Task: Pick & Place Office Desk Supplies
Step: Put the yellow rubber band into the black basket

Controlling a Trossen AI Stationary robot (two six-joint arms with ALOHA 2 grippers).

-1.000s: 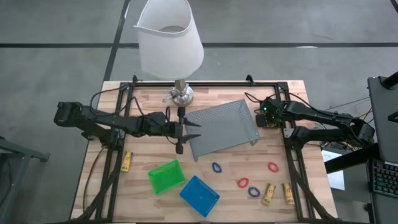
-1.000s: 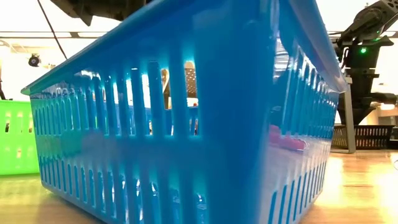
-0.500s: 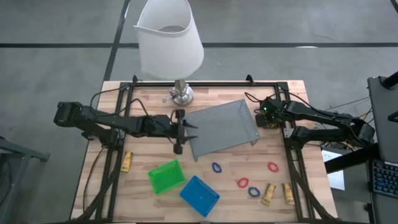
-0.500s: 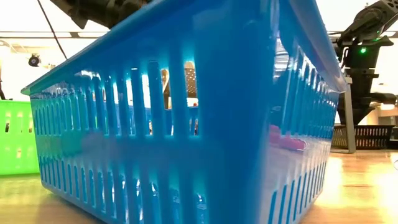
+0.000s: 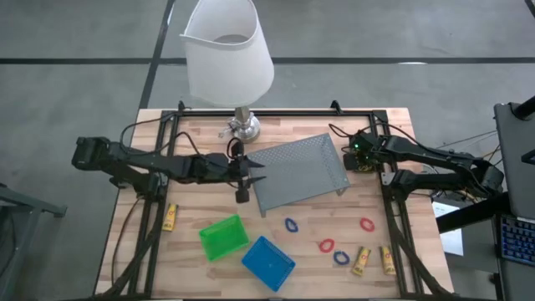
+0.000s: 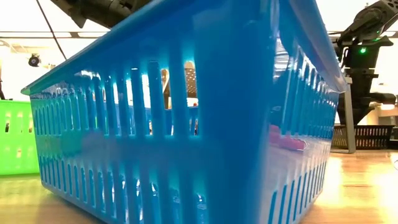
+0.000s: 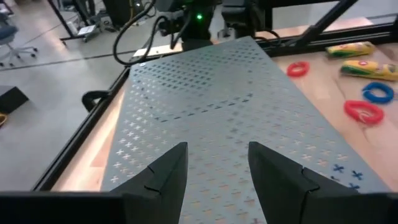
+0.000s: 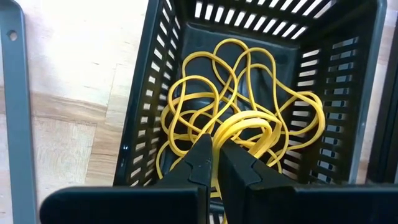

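- Standing apart with nothing between them, the two dark fingers of the left gripper (image 7: 214, 165) hang over the near edge of the grey mesh tray (image 7: 217, 106); the jaws hold nothing.
- Seen from above, the left gripper (image 5: 243, 171) is at the tray's left edge, just in front of the lamp base (image 5: 243, 128) with its white shade (image 5: 226, 52).
- Past these open jaws, beyond the front side of the tray, lie a red loop (image 7: 298, 68), another red loop (image 7: 364, 112), a blue loop (image 7: 378, 92) and two yellow stubby sticks (image 7: 364, 67) on the wooden table (image 7: 323, 93).
- The right gripper (image 8: 214, 158) has its fingers pressed together, tips pointing down into the black bin (image 8: 155, 74); I cannot tell if any band is pinched between them.
- Directly beyond the shut tips, thin yellow rubber bands (image 8: 249, 118) lie tangled on the floor of the black bin.
- In the high view the right gripper (image 5: 361, 155) is at the right edge of the tray, well apart from the left one.
- Further out, toward the front of the table, stand the green bin (image 5: 223, 237) and the blue bin (image 5: 268, 262), close beside each other.
- One more yellow stick (image 5: 170, 216) lies alone near the left frame rail.
- The low view is almost filled by the blue bin's slotted wall (image 6: 186, 124).
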